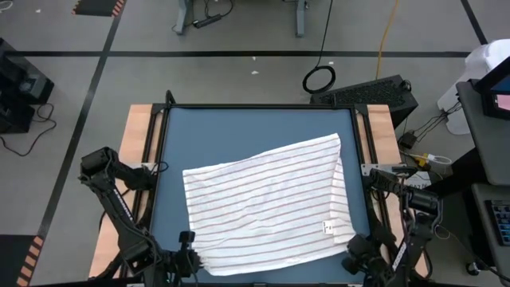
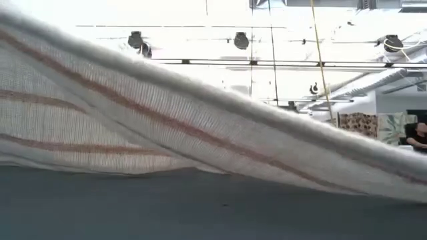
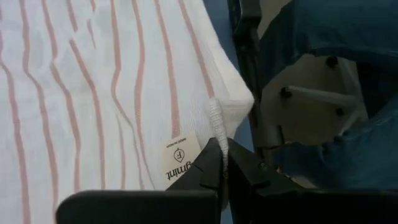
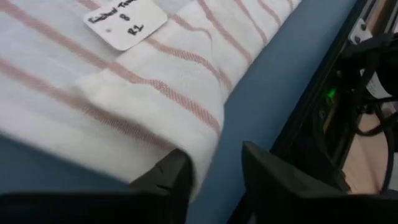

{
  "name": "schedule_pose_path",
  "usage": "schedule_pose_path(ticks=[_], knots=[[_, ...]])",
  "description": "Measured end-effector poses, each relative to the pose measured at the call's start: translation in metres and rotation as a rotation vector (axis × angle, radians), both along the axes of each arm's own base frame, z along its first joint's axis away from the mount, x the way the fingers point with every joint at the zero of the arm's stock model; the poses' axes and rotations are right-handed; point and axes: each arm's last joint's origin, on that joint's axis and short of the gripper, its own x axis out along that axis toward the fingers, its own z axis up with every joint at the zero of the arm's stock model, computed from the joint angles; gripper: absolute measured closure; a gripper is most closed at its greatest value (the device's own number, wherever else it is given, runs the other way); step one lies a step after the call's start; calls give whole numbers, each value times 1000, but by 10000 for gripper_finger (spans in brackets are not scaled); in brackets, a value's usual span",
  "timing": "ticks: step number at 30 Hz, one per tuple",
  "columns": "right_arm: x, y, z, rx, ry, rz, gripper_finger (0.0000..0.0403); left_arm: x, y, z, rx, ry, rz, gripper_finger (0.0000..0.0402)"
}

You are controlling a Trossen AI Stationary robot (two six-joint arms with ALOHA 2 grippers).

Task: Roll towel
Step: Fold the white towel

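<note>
The towel [image 1: 263,199], white with thin reddish stripes, lies spread and skewed on the blue tabletop [image 1: 239,131]. It carries a small white tag [image 1: 327,227] near its near right corner. My left gripper [image 1: 188,239] is at the towel's near left corner and shut on it [image 3: 222,165]. In the low view the towel [image 2: 167,113] rises in a slope off the table. My right gripper [image 4: 214,171] is open at the near right corner [image 1: 360,245]. The towel's edge [image 4: 202,143] lies by one of its fingers. My left gripper pinches a narrow raised fold of the towel's hemmed edge [image 3: 216,121] between its two fingertips, close to the corner and beside a printed label [image 3: 180,158]. Only the finger ends are on it. I cannot tell whether my right gripper's finger [image 4: 168,177] touches the towel.
Black rails and wooden side strips [image 1: 137,135] frame the tabletop. A black case and a coiled cable [image 1: 319,78] lie beyond the far right corner. A person [image 2: 417,135] shows far back in the room. Bare blue table lies at the far side.
</note>
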Motion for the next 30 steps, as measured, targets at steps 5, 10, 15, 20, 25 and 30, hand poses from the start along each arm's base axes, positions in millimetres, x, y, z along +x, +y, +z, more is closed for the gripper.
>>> schedule_pose_path(ticks=[5, 10, 15, 20, 25, 30], knots=[[3, 10, 11, 62, 18, 41, 226, 0, 0, 0, 1, 0, -1, 391], [10, 21, 11, 117, -76, 264, 204, 0, 0, 0, 4, 0, -3, 391], [21, 23, -1, 76, -76, 397, 203, 0, 0, 0, 7, 0, -4, 391], [36, 21, -19, 6, 55, 534, 204, 0, 0, 0, 8, -1, -4, 391], [47, 15, -38, -74, 189, 577, 207, 0, 0, 0, 9, -3, -2, 391], [51, 10, -42, -112, 226, 544, 254, 0, 0, 0, 9, -3, -2, 391]])
